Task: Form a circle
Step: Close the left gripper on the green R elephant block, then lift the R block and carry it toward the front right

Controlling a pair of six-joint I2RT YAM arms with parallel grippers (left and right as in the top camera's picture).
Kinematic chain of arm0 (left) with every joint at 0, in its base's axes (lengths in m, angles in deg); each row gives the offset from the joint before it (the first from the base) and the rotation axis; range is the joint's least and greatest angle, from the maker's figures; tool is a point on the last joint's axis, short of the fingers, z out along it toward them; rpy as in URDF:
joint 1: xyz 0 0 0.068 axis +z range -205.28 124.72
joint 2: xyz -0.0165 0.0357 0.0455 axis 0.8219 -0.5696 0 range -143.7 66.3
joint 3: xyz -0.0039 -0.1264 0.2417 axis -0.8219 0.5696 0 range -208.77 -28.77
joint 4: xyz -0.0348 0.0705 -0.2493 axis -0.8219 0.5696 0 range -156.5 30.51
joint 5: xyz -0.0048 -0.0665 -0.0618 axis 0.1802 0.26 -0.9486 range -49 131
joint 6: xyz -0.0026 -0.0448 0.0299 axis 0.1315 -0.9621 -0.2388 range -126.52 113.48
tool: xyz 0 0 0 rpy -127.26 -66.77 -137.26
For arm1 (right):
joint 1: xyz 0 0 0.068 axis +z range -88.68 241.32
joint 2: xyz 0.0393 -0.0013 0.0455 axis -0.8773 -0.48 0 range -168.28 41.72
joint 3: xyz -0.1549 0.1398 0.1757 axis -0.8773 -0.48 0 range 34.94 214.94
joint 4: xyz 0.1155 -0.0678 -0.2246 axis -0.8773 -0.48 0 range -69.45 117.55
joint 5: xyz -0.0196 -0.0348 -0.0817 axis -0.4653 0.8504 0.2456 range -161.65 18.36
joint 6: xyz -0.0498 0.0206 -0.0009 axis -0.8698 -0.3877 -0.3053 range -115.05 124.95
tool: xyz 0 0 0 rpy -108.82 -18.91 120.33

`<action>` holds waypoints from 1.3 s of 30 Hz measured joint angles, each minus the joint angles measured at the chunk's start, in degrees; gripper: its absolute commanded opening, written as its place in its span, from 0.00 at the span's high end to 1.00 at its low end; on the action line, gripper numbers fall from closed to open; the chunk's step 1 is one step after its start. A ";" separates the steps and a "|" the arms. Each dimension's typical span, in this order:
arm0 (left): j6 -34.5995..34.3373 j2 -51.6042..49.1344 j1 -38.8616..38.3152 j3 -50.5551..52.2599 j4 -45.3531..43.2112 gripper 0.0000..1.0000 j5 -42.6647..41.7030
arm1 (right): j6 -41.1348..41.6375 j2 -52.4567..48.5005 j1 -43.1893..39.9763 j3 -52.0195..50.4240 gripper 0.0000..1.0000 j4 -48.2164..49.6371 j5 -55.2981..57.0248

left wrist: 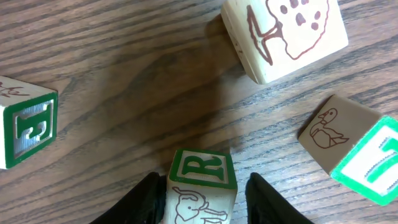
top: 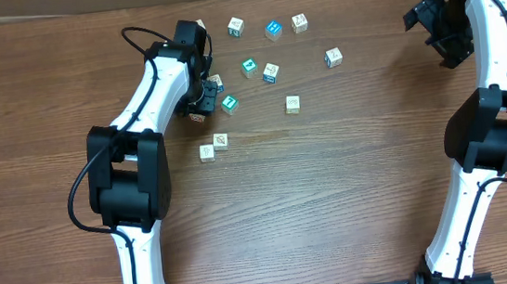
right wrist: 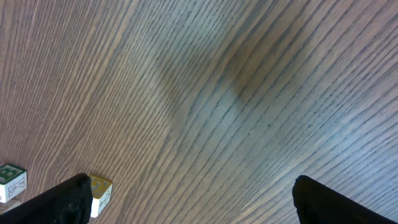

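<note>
Left gripper (left wrist: 205, 196): I have my fingers part open on both sides of the R cube (left wrist: 203, 167).
The circle (top: 229, 102): a partial ring around that hand, far side of the table (top: 335, 209), left of centre. The E cube (left wrist: 28, 124), tree cube (left wrist: 286, 37) and duck cube (left wrist: 333, 134) sit apart.
Loose cubes (top: 293, 104): scattered to the right of the ring.
Right gripper (right wrist: 186, 199): jaws spread wide, holding nothing, far right.
</note>
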 measured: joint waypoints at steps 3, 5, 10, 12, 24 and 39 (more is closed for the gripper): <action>0.00 0.00 0.00 0.00 0.00 0.59 0.00 | 0.02 -0.02 0.00 0.00 0.00 0.02 0.00; 0.02 0.00 0.02 0.00 0.00 0.59 0.09 | 0.00 0.00 0.00 0.00 0.00 0.02 0.00; 0.02 0.00 0.02 0.00 0.00 0.57 0.79 | 0.00 0.00 0.00 0.00 0.00 0.02 0.00; 0.02 0.00 0.00 0.00 0.00 0.57 0.90 | 0.02 0.00 0.00 0.00 0.00 0.00 0.00; 0.02 0.00 0.00 1.11 -1.86 0.58 1.14 | 0.00 0.00 0.00 0.00 0.00 0.00 0.00; 0.02 -0.02 0.00 3.02 -3.43 0.70 1.51 | 0.00 -0.02 0.00 0.00 0.00 0.02 0.00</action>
